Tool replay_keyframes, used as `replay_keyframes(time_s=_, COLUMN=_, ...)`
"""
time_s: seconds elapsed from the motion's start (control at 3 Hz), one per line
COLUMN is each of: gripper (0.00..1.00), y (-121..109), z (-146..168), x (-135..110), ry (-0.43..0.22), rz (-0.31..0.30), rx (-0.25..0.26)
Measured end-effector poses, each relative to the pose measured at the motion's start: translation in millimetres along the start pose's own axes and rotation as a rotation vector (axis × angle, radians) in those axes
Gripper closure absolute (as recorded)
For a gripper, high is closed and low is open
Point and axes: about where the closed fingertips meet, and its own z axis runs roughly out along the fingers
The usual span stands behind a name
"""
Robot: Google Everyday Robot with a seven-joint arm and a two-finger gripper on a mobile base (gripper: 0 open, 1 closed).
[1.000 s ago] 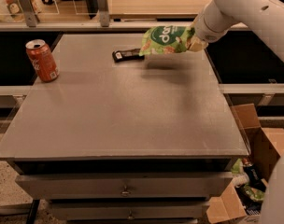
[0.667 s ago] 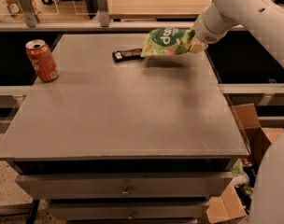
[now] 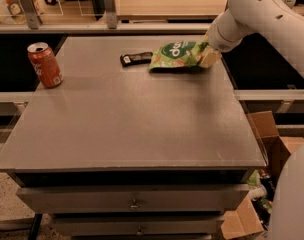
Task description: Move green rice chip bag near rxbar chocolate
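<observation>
Releasing the right-hand end of the green rice chip bag (image 3: 176, 55), the gripper (image 3: 208, 58) sits at about 1 o'clock from the centre of the table (image 3: 142, 129), near the far right edge. Its jaws are opening at the pouch's edge. The white arm (image 3: 252, 14) reaches in from 2 o'clock.

Position of task items: the bag lies lengthwise from left to right, printed face toward the camera, low over the tabletop. A dark shadow shows under its right half, so that end appears raised. Whether the left end rests on the surface cannot be told. The rxbar chocolate (image 3: 136, 59) lies flat at about 12 o'clock from the table centre, directly at 9 o'clock from the bag. The bag's left tip is just beside the bar's right end; contact between them cannot be confirmed.

Other items: an orange-red soda can (image 3: 44, 65) stands upright at 10 o'clock, well apart from both. A cardboard box (image 3: 272, 134) sits on the floor at 3 o'clock, off the table.

Assessment: the carry appears essentially complete, since the bag is already next to the bar. What is left, by my judgement, is to lift the gripper clear. Risk noted: the pouch could nudge the light bar during release.
</observation>
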Motion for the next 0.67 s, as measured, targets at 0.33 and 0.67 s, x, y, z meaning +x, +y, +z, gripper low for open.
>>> replay_keyframes(time_s=0.33, gripper=0.0, y=4.6, z=-5.9, x=-8.4, ry=0.015, rz=-0.002, rx=-0.042)
replay_keyframes(time_s=0.67, gripper=0.0, y=7.8, z=-5.0, x=-8.3, ry=0.019, rz=-0.003, rx=-0.055)
